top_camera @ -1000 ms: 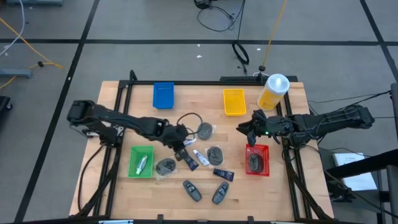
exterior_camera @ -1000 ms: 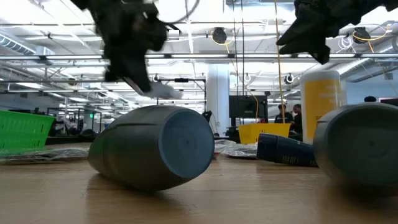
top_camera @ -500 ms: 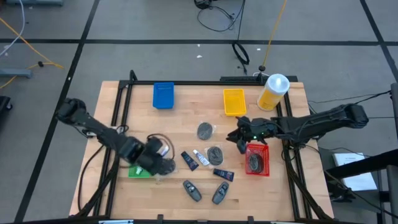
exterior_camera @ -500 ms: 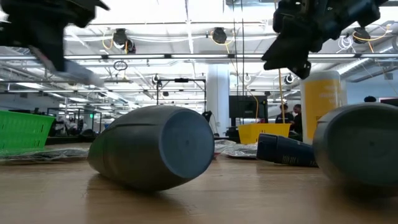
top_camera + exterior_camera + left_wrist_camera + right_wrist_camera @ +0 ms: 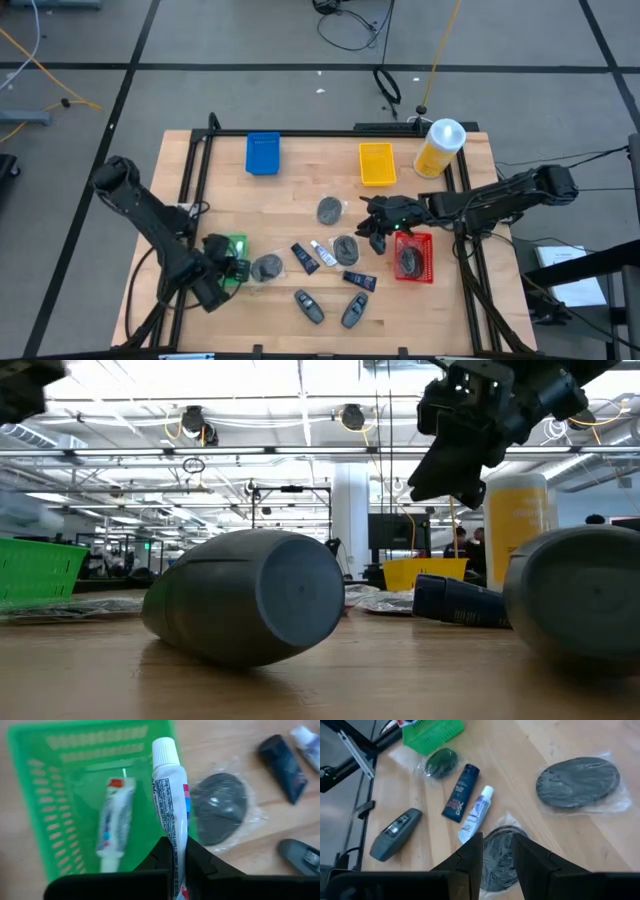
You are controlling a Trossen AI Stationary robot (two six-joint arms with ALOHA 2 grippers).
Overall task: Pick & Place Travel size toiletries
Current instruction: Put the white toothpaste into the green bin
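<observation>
My left claw (image 5: 176,862) pinches a white tube (image 5: 171,810) over the green tray (image 5: 60,775), where another tube (image 5: 111,822) already lies. My right claw (image 5: 496,851), fingers spread, hovers over a grey wrapped pad (image 5: 495,860), well right of that tray.

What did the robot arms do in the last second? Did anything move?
The left gripper carried a white tube from the table's middle to the green tray, which already holds one tube. The right gripper slid from above the red tray toward a grey pad. The other toiletries stayed put.
</observation>
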